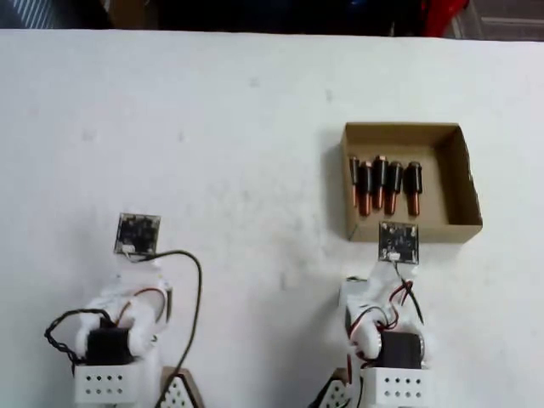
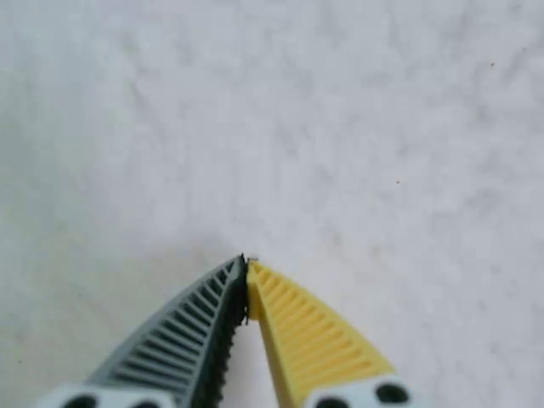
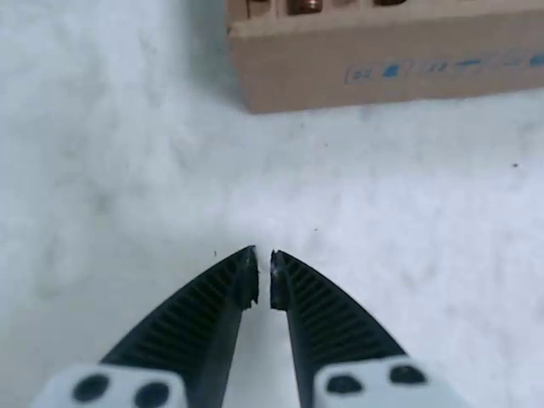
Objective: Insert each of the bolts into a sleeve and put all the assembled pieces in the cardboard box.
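Apparently the job is close to finished, as I read it: five copper-coloured bolt-and-sleeve pieces with dark heads (image 1: 384, 185) lie side by side in the open brown cardboard box (image 1: 466, 191), which sits on the white table (image 1: 255, 127).

Both arms sit folded low at the near edge. The left arm (image 1: 127, 293) is well apart from the box, its grey and yellow jaws pressed together tip to tip with nothing between them. The right arm (image 1: 387, 314) is just in front of the box's near wall (image 3: 382, 64); its black jaws are all but closed, a bare sliver between the tips, and empty.

My worry is that right arm. It sits near the cardboard, so any forward reach started low would shove the light box across the table and set the pieces rolling. A knock could also work a bolt loose from its sleeve. From here I can't tell how firmly each bolt is seated.

The thin black cable (image 1: 194, 280) looping off the left arm could catch if I swing that arm carelessly.
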